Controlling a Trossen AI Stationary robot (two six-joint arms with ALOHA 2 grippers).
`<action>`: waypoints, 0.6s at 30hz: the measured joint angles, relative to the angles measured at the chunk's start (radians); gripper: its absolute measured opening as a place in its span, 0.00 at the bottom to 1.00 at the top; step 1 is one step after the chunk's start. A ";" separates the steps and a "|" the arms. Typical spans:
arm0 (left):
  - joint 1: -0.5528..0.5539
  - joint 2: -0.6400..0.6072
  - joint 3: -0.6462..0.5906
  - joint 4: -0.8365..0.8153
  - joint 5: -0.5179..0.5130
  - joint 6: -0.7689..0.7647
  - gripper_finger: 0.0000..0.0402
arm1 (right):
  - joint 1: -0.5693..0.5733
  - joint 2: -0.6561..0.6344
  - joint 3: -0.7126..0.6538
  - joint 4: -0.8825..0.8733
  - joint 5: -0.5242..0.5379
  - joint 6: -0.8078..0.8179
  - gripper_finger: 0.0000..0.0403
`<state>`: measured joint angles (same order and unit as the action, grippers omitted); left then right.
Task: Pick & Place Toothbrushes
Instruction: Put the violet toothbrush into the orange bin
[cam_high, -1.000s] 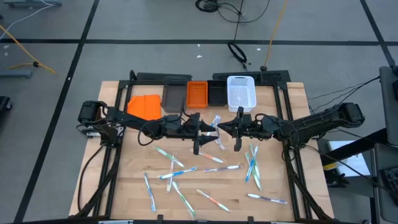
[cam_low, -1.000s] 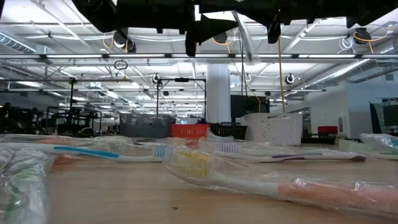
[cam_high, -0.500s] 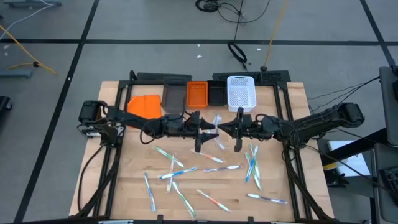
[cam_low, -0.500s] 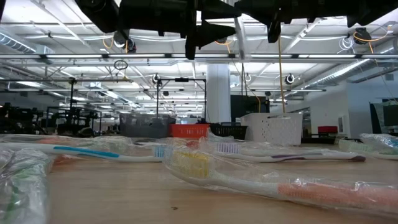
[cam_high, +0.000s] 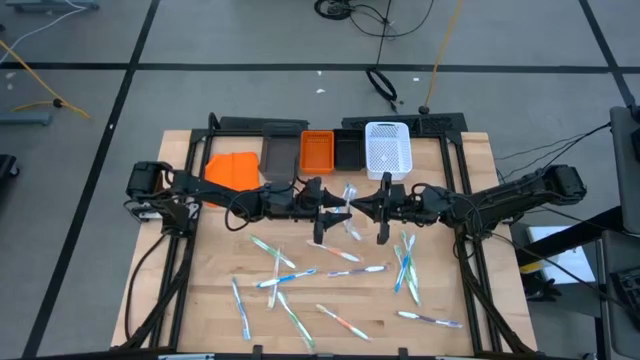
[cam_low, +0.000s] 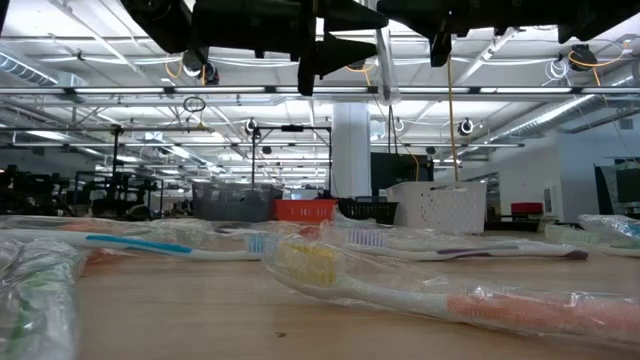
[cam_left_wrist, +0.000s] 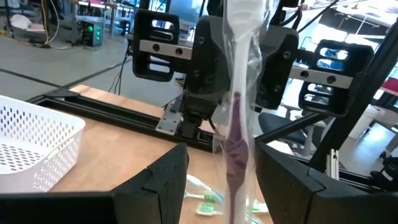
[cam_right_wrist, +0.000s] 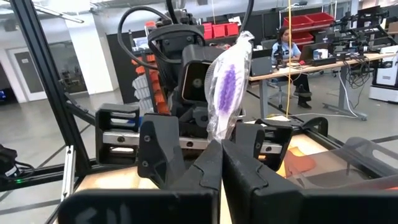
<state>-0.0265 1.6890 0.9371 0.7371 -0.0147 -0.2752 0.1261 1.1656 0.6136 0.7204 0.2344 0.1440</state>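
Bench (cam_high: 200, 300): light wooden top edged by a black frame, standing on a grey floor marked with dark lines.
Bins: four in a row along the far edge, near its middle.
Grey bin (cam_high: 281, 154): leftmost in the row.
Orange bin (cam_high: 317, 151): just beside the grey one.
Black bin (cam_high: 347, 151): between the orange bin and the white one.
White mesh bin (cam_high: 388, 150): rightmost, perforated walls.
Orange sheet (cam_high: 232, 171): flat on the bench, left of the grey bin.
Cables (cam_high: 380, 82): dark loops on the floor beyond the far edge.
Person (cam_right_wrist: 290, 45): seated at a desk in the room behind.
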 joint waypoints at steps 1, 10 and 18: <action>0.000 0.000 0.000 0.000 0.000 0.000 0.46 | 0.000 0.000 0.000 -0.003 0.000 0.000 0.00; 0.000 0.000 0.000 0.000 0.003 -0.025 0.46 | 0.000 0.000 0.000 -0.009 0.000 0.000 0.00; 0.000 0.000 0.000 0.001 0.003 -0.014 0.23 | 0.000 0.000 0.000 -0.016 0.000 0.000 0.00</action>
<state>-0.0265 1.6890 0.9371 0.7380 -0.0120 -0.2896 0.1261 1.1656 0.6136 0.7048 0.2344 0.1440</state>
